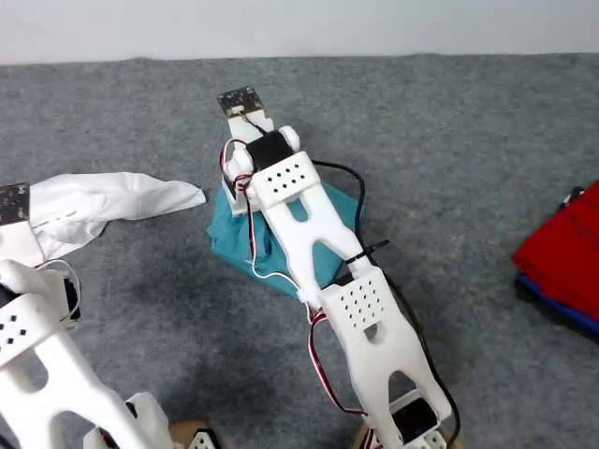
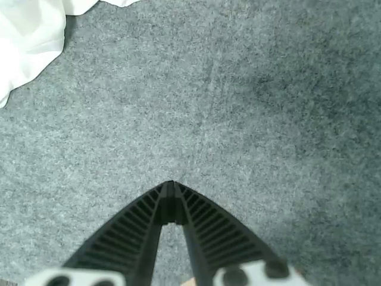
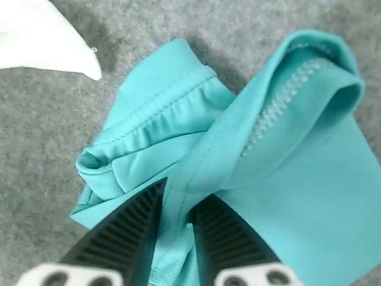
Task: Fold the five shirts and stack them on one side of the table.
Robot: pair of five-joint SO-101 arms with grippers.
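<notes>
My right claw is clenched on the teal shirt: a bunched ridge of its fabric runs between my two black ribbed fingers, and a hemmed edge with a line of stitching rises away from the grip in a loose twist. In the high view that shirt lies crumpled a little left of the frame's centre, mostly hidden under my right arm, which stretches from the lower middle edge up across it. My left claw is clenched on nothing, its tips pressed together in a point above the bare grey table cover. The white shirt sprawls at the left of the high view, one sleeve reaching toward the teal shirt with its tip just short of it. My left arm stands in the lower left corner, just below that white cloth. At the right edge of the high view, well apart from both claws, the red shirt lies on top of a blue garment, of which a narrow strip shows beneath.
</notes>
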